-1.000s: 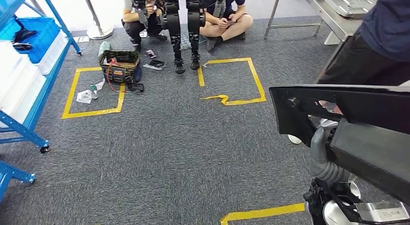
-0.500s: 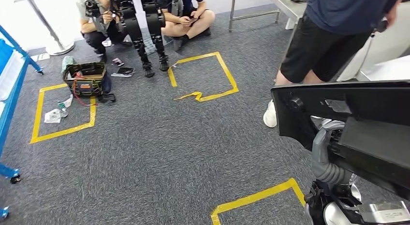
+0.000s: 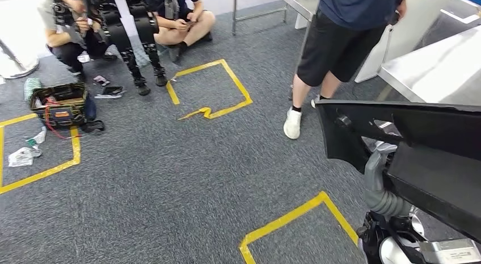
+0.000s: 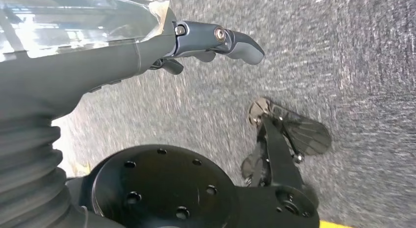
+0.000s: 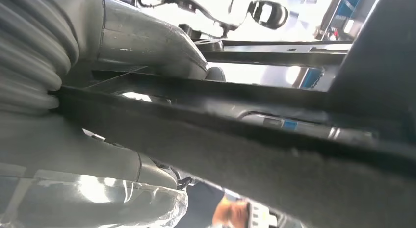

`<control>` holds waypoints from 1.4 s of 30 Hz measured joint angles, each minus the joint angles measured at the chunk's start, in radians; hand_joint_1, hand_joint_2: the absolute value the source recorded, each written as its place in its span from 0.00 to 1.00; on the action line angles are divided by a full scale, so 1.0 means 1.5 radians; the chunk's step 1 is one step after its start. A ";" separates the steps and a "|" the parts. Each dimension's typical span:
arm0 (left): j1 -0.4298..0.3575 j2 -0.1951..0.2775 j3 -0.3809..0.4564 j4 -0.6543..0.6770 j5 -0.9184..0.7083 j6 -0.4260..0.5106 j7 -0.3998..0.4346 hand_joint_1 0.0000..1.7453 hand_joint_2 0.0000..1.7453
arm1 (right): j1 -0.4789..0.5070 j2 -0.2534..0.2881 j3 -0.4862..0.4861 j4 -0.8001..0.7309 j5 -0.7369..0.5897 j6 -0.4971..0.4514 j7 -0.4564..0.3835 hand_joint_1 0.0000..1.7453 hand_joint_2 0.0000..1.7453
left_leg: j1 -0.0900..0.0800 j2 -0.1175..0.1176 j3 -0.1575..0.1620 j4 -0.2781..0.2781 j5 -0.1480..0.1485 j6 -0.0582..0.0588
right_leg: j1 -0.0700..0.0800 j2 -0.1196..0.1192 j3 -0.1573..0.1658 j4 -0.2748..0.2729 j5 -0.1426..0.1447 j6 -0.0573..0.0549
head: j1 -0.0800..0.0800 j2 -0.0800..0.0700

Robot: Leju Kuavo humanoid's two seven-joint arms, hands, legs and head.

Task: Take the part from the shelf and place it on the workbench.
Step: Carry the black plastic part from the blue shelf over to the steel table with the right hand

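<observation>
The part (image 3: 420, 139) is a large flat black panel, held up at the right of the head view. My right hand (image 3: 377, 164) grips it from below, mostly hidden behind it. In the right wrist view the hand (image 5: 147, 46) clamps the part's (image 5: 274, 139) dark edge. The steel workbench (image 3: 437, 71) stands at the far right, beyond the part. My left hand (image 4: 147, 51) hangs over the grey carpet with its fingers (image 4: 230, 39) stretched out and nothing in it.
A person (image 3: 340, 42) in dark shorts stands to the left of the workbench. Yellow tape (image 3: 283, 221) marks the carpet near my feet. Farther off are a tape square (image 3: 210, 88), a tool bag (image 3: 59, 105), another robot's legs (image 3: 136, 48) and people sitting on the floor.
The camera has turned to the right: the blue shelf has left the picture, and the standing person and the workbench have come further into view. The part stays in my right hand.
</observation>
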 joint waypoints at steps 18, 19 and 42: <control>-0.003 -0.003 0.000 -0.001 0.004 0.015 -0.009 0.00 1.00 | -0.006 0.016 0.000 0.013 -0.005 0.010 -0.001 1.00 1.00 | 0.000 0.003 -0.086 0.191 -0.093 -0.031 | -0.002 0.006 0.086 -0.122 0.038 -0.021 | -0.004 0.000; -0.002 -0.003 0.000 -0.001 0.002 0.014 -0.009 0.00 1.00 | -0.007 0.017 0.000 0.013 -0.005 0.010 0.000 1.00 1.00 | 0.002 0.002 -0.078 0.173 -0.074 -0.031 | -0.003 0.016 0.086 -0.121 0.038 -0.020 | -0.004 0.000; 0.003 0.011 -0.022 -0.003 -0.035 -0.007 -0.009 0.00 1.00 | -0.001 0.010 -0.034 0.018 -0.020 -0.003 -0.004 1.00 1.00 | -0.003 0.078 -0.002 0.005 -0.007 -0.022 | 0.000 -0.044 0.084 -0.119 0.033 0.002 | 0.002 0.000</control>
